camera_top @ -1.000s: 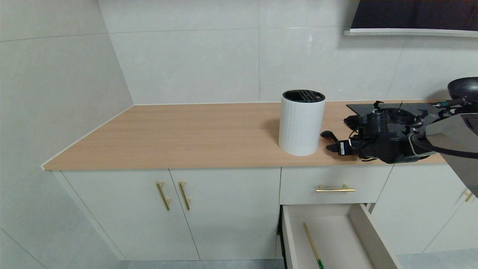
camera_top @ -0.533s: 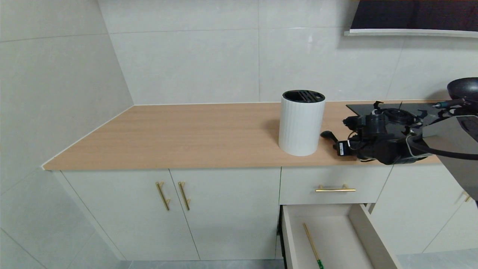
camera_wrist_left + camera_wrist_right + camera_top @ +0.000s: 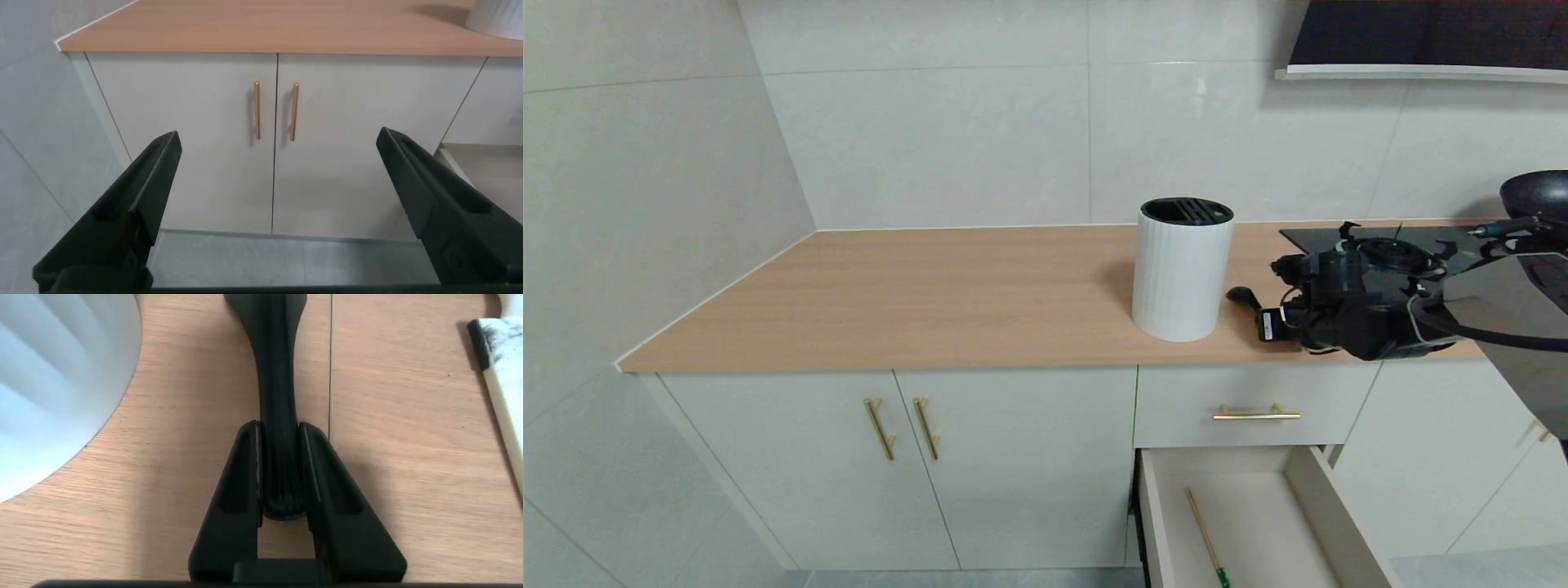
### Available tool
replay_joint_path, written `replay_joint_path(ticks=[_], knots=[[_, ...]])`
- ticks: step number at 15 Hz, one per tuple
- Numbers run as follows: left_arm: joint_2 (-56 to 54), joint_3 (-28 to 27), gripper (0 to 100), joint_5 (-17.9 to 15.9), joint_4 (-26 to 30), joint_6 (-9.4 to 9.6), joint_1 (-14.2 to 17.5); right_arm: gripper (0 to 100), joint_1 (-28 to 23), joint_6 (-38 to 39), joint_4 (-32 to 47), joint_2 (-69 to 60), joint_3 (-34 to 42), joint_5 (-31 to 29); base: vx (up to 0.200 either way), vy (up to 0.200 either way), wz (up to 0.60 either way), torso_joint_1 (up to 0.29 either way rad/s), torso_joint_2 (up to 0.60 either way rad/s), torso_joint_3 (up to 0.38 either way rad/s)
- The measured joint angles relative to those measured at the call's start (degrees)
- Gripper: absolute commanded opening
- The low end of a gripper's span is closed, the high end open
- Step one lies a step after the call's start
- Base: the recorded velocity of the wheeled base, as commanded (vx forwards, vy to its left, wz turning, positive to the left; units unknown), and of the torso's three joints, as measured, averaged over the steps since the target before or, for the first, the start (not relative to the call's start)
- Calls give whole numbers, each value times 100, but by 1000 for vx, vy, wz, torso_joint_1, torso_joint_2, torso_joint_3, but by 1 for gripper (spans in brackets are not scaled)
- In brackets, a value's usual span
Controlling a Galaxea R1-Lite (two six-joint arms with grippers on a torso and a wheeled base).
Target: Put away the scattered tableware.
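Right arm (image 3: 1388, 331) is holding low and level, pointing leftward. Right gripper (image 3: 280, 457) is clamping both fingers on a black handle (image 3: 276, 367). Left gripper (image 3: 278, 155) is hanging with fingers spread wide.

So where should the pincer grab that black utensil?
Grip the black utensil by its slim handle end, from the side away from the white holder: it lies flat on the counter, straight and narrow. The right pincer holds it there.

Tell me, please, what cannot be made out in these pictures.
Right wrist view: the black utensil in the right gripper runs past the edge; its kind is unclear.
Same view: a white object, cut by the edge.
Head view: the drawer and its chopstick, cut off below.
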Motion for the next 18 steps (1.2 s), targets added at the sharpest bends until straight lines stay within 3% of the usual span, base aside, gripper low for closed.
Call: replay_joint_path(ticks=[9,15,18], knots=[[0,0,100,4,0,0,0,0,-4,557,41,-1347,940,-144,0,0,0,0,0,0],[0,0,100,2,0,2,0,0,135,584,386,-3489,3552,6,0,0,0,0,0,0],[0,0,100,0,-2,0,0,0,184,571,384,-4404,4496,43,0,0,0,0,0,0]])
